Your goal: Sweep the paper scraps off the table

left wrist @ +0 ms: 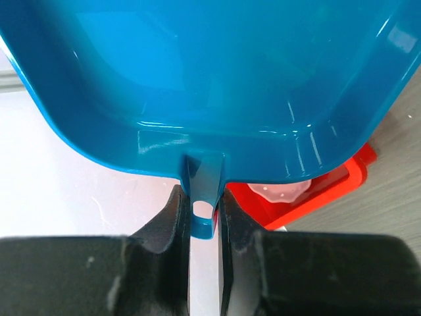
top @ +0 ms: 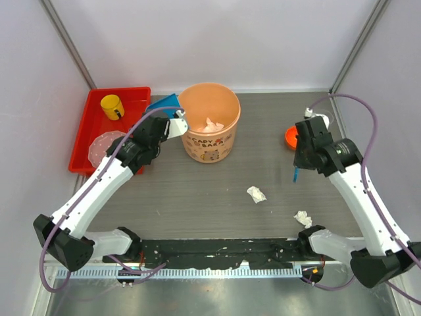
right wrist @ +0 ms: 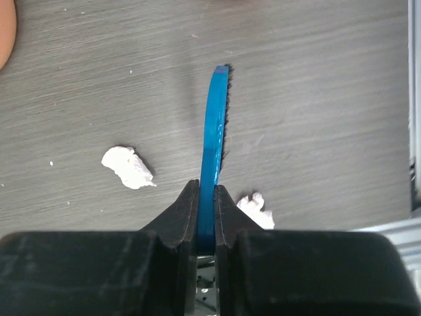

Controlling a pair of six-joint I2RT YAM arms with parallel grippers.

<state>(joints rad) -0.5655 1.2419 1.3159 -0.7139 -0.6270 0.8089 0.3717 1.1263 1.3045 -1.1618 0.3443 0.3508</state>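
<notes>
Glossy blue plastic dustpan [left wrist: 217, 79], matt wood-grain table [right wrist: 99, 79], crumpled paper scraps [right wrist: 128, 168]

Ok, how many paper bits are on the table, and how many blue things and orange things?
White paper scraps on the table: 2
Blue things: 2, the dustpan and the brush
Orange things: 2, the bucket and a small dish
Total: 6

Bright, even, diffuse light falls from above and washes the white walls [top: 217, 39] pale. Shadows on the bench [top: 197, 191] are soft and faint; the brush [right wrist: 214, 131] casts a dim smear to its left. Glare streaks the glossy dustpan [left wrist: 210, 72]. The left pincer [left wrist: 201, 207] and right pincer [right wrist: 206, 194] look dark and slightly soft.
</notes>
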